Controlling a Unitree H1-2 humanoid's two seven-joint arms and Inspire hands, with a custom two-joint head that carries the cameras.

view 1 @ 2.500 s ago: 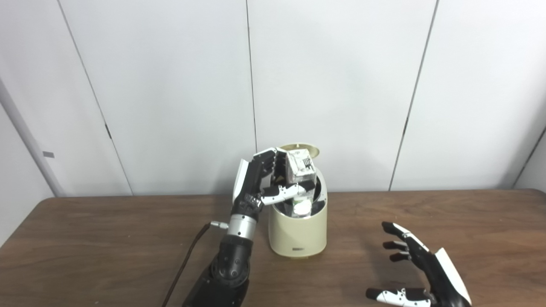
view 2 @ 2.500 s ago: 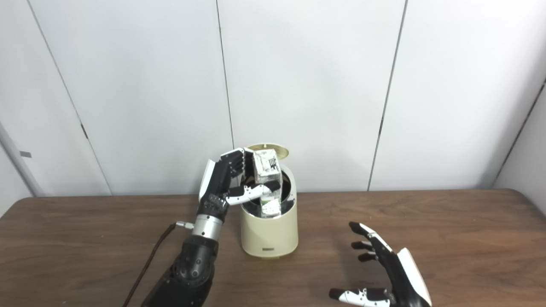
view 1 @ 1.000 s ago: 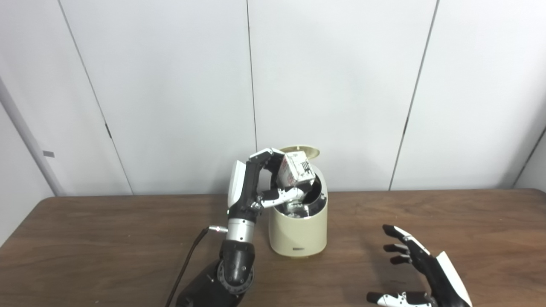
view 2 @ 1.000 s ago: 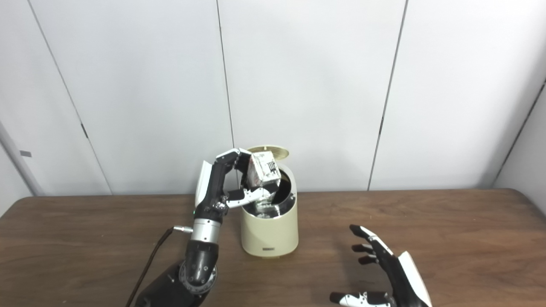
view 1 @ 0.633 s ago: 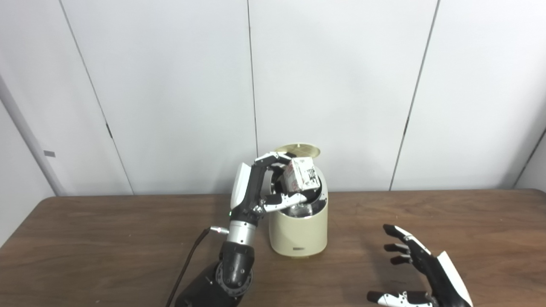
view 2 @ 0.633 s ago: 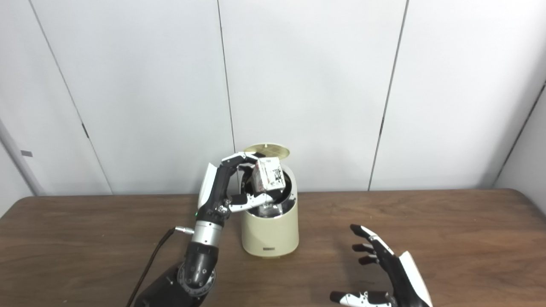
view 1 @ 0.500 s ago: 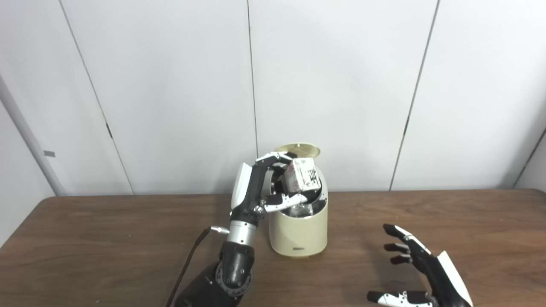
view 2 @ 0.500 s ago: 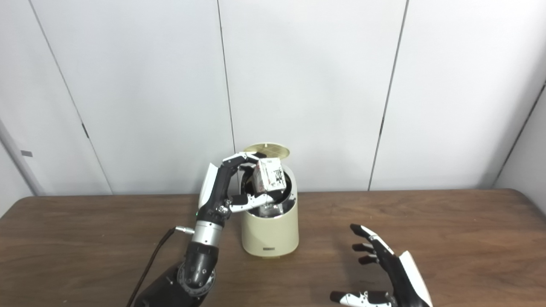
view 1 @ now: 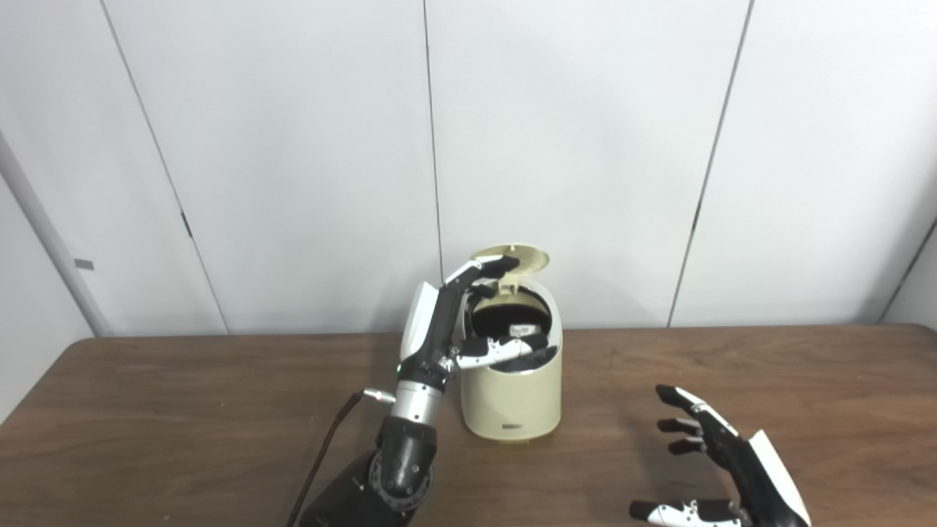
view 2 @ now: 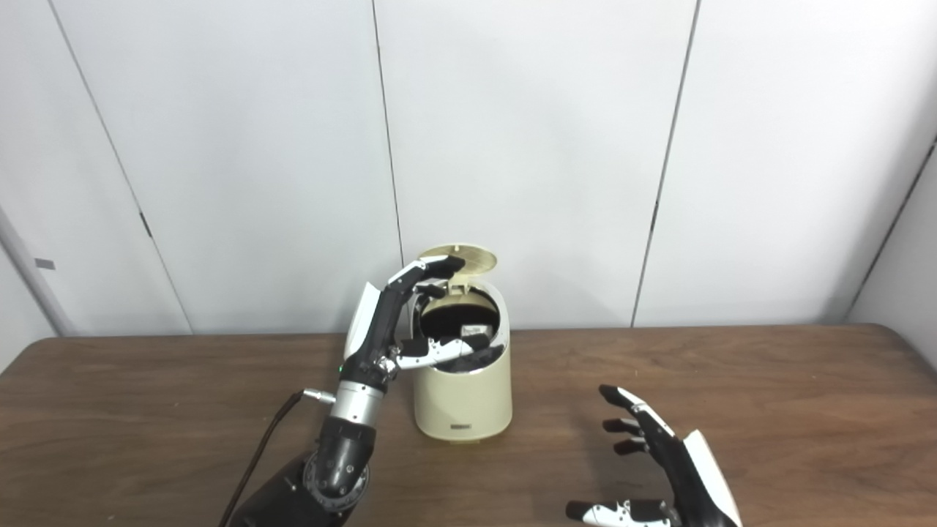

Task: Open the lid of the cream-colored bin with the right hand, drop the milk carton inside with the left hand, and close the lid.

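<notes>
The cream-colored bin [view 1: 512, 391] stands upright near the middle of the wooden tabletop [view 1: 146, 410], closer to its far edge and the white panelled wall [view 1: 293, 146] than to the near edge. Its round lid [view 1: 512, 256] is raised and stands tilted back over the far rim, so the mouth is open toward the camera. Bare wood lies on both sides of the bin, a wide stretch to its left and another to its right, running out to the tabletop's side edges.

The left hand [view 1: 457, 322] is held up just beside the bin's left wall, fingers [view 1: 489, 266] spread and apart, holding nothing; the upper fingertips reach near the lid's edge and the thumb lies across the front of the opening. A dark cable [view 1: 322, 454] trails from the wrist toward the near edge.

Inside the dark opening a pale patch shows low down, probably the top of the milk carton [view 1: 521, 330], though the interior is too shadowed to be sure of how it lies.

The right hand [view 1: 725, 468] hovers low over the tabletop well to the right of the bin, at the near edge, fingers splayed and empty.
</notes>
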